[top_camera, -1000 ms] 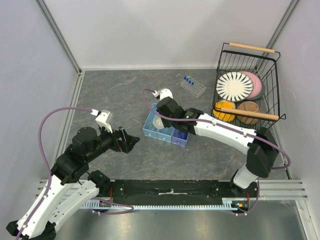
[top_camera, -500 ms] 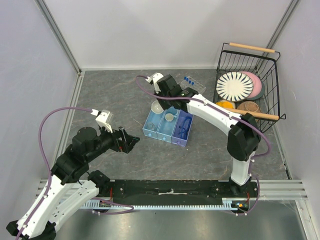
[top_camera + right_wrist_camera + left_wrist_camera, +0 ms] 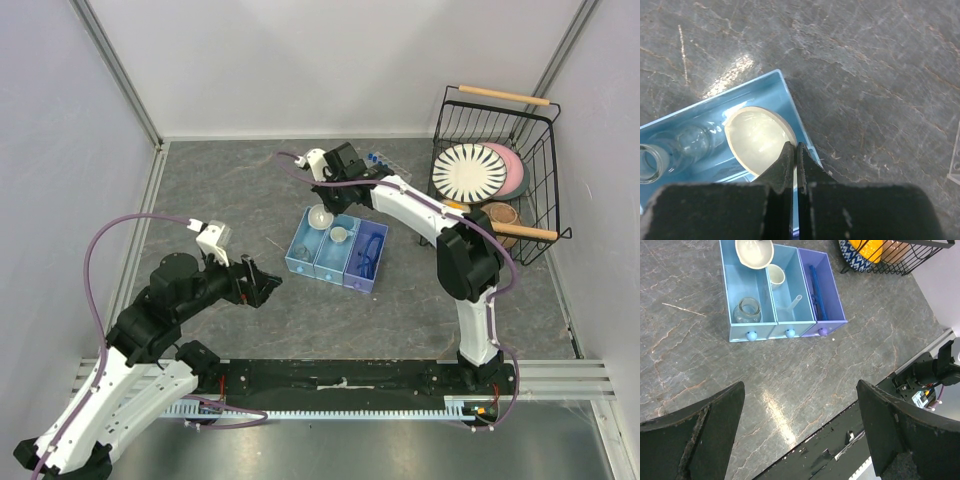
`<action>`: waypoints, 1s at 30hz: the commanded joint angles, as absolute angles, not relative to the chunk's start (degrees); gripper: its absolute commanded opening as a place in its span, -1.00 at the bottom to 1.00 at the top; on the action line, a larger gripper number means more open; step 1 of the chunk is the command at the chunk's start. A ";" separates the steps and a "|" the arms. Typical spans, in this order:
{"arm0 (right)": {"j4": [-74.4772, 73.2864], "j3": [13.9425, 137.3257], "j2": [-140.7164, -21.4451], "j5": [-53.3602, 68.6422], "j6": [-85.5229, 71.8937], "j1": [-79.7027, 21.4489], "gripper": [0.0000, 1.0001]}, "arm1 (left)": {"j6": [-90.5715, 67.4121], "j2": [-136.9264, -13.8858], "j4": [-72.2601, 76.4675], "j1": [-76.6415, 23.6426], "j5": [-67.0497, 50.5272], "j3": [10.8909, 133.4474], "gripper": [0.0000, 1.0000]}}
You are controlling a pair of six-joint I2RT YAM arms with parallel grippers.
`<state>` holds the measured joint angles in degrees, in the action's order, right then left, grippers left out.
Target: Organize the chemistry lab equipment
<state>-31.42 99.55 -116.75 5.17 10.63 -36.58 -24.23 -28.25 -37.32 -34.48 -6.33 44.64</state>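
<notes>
At the left of the table, going rightward:

1. left gripper point(image 3: 257, 283): jaws spread wide, nothing between them; hangs near the front of the organiser, facing it.
2. three-bin drawer organiser point(image 3: 783, 332): two pale blue bins and one purple, a round knob on each front. No label or writing legible.
 - Left bin: glass jar point(image 3: 746, 311) upright at the knob end. A white round dish point(image 3: 754, 251) is held tilted over the far end by the right gripper.
 - Middle bin: small white cup point(image 3: 776, 275) at the far end, with a clear tube point(image 3: 792, 302) lying slantwise before it.
 - Purple bin: blue-framed safety glasses point(image 3: 814, 289), folded and lying lengthwise.
3. right gripper point(image 3: 794, 150): fingers pressed together, gripping the rim of the white round dish.
4. clear plastic tube rack point(image 3: 392, 178): on the bare table beyond the organiser, outside every bin, partly hidden by the right arm. It holds blue-capped tubes point(image 3: 377, 157) at its far-left end. No markings readable.
5. black wire basket point(image 3: 497, 94): far right, holding plates and bowls; not lab stock.

Bearing for the next move, as a judgement: the rack looks like the one item left unsorted besides the held dish. It lies just right of the right gripper, long axis running far-left to near-right. The right arm is much the nearer and the left is well apart, so that closed hand would have to open before taking it
</notes>
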 commanded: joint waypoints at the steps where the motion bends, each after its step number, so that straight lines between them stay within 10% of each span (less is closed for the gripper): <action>1: -31.73 102.65 -118.04 10.46 13.01 -37.18 -1.00 | -22.50 -29.18 -34.37 -34.45 -7.38 43.86 1.00; 30: -42.10 112.15 -127.53 6.15 17.22 -40.78 -1.00 | -21.53 -30.59 -33.22 -34.45 -8.61 43.77 1.00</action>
